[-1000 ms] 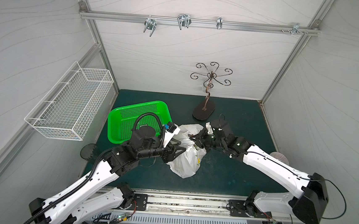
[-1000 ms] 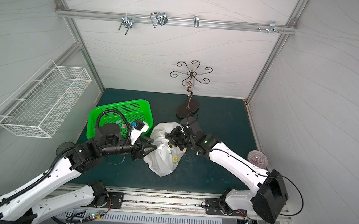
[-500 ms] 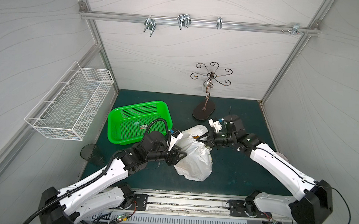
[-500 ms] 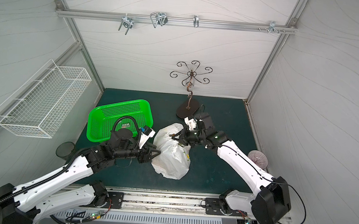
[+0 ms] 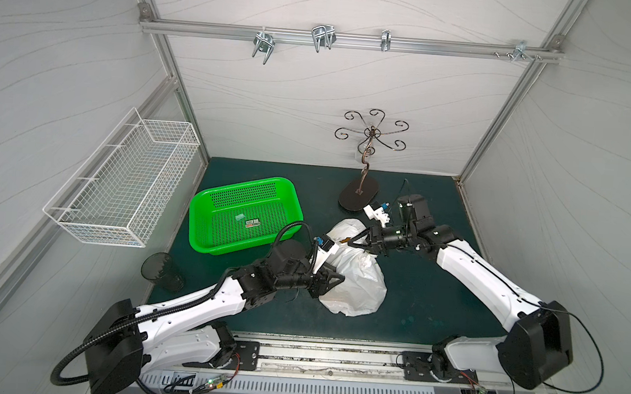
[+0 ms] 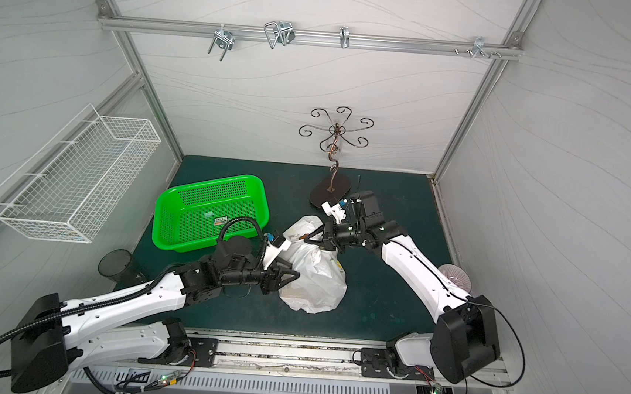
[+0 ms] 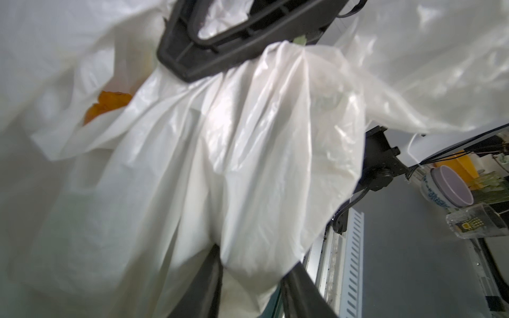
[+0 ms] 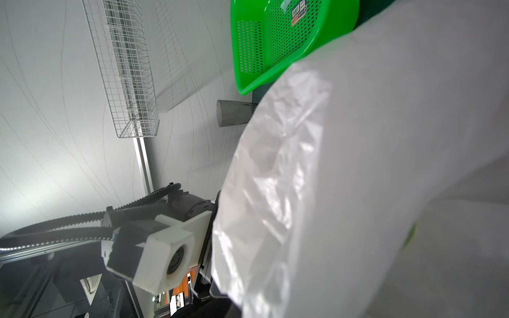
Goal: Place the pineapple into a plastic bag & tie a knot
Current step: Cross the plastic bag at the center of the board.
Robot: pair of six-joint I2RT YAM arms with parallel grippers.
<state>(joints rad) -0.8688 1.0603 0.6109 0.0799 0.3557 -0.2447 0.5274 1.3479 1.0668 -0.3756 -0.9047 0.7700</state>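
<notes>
as right fingers (image 7: pixel 181 57) pinch it, plastic bag (image 5: pixel 357 286) sags.

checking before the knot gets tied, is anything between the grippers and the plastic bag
Nothing visible does. The right gripper is shut on the plastic bag at its gathered top, and the left gripper is against its side with film between its fingers. The green basket and the metal stand sit clear of both.
</notes>
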